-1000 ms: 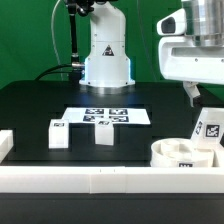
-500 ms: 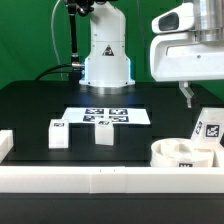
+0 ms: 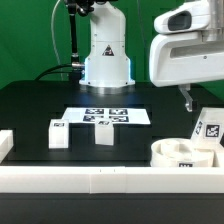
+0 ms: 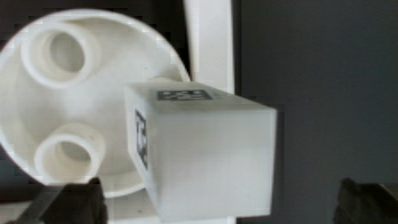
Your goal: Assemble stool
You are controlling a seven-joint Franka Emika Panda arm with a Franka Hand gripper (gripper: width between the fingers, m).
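While hanging high, holds nothing

Keeps the gripper [image 3: 188, 98] empty, fingers [image 4: 63, 200] spread wide. Looks down on one leg [image 4: 205, 140] between them, well below, at the rim of the round seat [image 3: 180, 155]; cannot tell whether inside. Has gone higher than a moment ago. Shows two more legs [image 3: 58, 133] near the marker board [image 3: 100, 116].

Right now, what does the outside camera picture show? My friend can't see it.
The robot's gripper hangs open above a tagged white leg at the edge of the round white seat, on the exterior view's right. Two more white legs stand apart on the black table toward the exterior view's left, in front of the marker board.
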